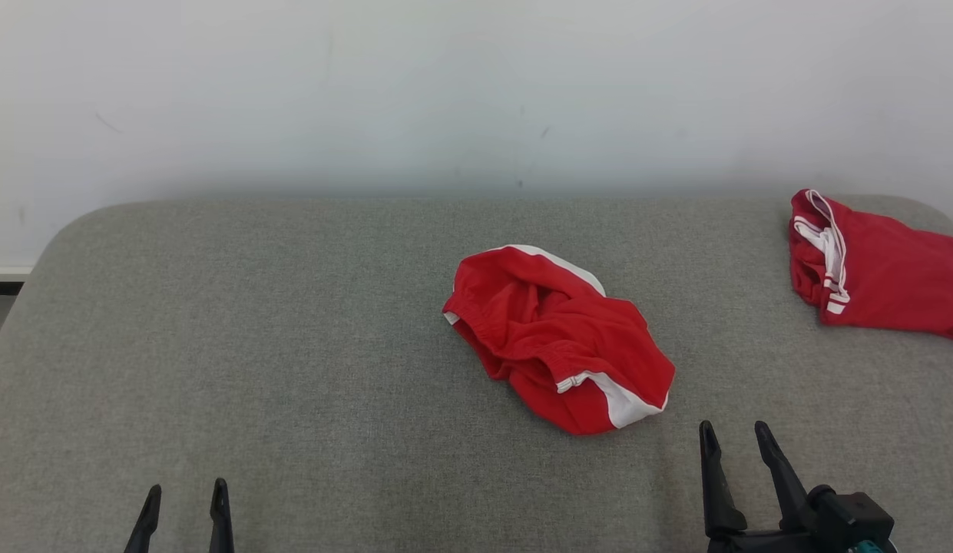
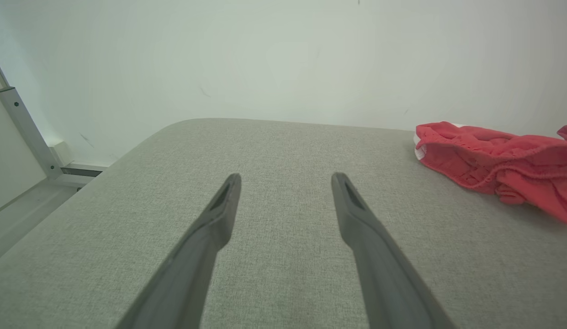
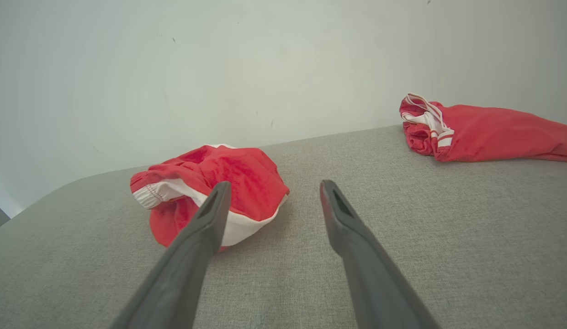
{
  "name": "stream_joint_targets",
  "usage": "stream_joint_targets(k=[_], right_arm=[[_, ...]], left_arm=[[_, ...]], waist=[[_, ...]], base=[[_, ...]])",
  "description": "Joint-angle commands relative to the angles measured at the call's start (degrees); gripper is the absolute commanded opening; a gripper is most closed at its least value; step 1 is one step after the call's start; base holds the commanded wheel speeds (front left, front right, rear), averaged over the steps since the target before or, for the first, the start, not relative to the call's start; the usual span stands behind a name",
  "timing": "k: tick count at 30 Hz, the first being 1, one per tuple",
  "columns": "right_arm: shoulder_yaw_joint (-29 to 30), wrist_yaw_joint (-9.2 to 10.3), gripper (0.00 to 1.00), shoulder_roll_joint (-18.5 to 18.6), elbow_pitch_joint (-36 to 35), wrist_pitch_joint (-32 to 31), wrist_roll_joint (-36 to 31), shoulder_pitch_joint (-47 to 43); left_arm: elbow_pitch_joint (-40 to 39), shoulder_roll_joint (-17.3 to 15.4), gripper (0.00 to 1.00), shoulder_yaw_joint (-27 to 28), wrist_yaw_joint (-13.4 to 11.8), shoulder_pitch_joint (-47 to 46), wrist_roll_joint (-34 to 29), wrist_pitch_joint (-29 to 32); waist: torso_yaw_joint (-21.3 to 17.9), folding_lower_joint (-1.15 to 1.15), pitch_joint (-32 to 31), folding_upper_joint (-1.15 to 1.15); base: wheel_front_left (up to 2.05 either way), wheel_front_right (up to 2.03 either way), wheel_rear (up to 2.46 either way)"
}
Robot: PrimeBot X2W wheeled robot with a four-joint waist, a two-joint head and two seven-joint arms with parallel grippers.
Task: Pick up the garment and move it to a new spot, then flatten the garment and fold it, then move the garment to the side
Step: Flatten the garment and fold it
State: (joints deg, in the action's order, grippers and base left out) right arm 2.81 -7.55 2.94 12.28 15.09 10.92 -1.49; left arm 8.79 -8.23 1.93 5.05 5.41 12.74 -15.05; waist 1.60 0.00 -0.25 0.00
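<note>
Red cloth with white trim, the garment [image 1: 557,338] lies crumpled near the middle of the grey padded surface [image 1: 253,346], well apart from a second red piece [image 1: 883,276] at the far right. Your left gripper [image 1: 187,488] and right gripper [image 1: 733,428] both stand spread and empty. Use the right one, near the heap: come down on a raised fold and pinch plenty of cloth before you lift.

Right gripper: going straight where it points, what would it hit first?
Probably nothing before the wall: the right gripper points just past the crumpled red garment, though it might graze the cloth's edge.
</note>
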Motion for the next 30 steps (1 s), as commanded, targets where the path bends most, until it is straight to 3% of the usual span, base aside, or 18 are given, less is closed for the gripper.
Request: stream_joint_targets(k=[1,30], right_arm=[[-0.11,0.16,1.0,-0.15,0.08,0.06,-0.02,-0.45],[-0.11,0.16,1.0,-0.15,0.63,0.06,-0.33,0.31]], left_arm=[[0.19,0.38,1.0,0.4,0.28,0.09,-0.62,-0.15],[1.05,2.33,1.0,3.03,2.24,-0.91,-3.02,-0.16]], waist=[[0.06,0.0,0.06,0.0],[-0.01,0.0,0.54,0.0]], base=[[0.0,0.0,0.0],[0.0,0.0,0.0]])
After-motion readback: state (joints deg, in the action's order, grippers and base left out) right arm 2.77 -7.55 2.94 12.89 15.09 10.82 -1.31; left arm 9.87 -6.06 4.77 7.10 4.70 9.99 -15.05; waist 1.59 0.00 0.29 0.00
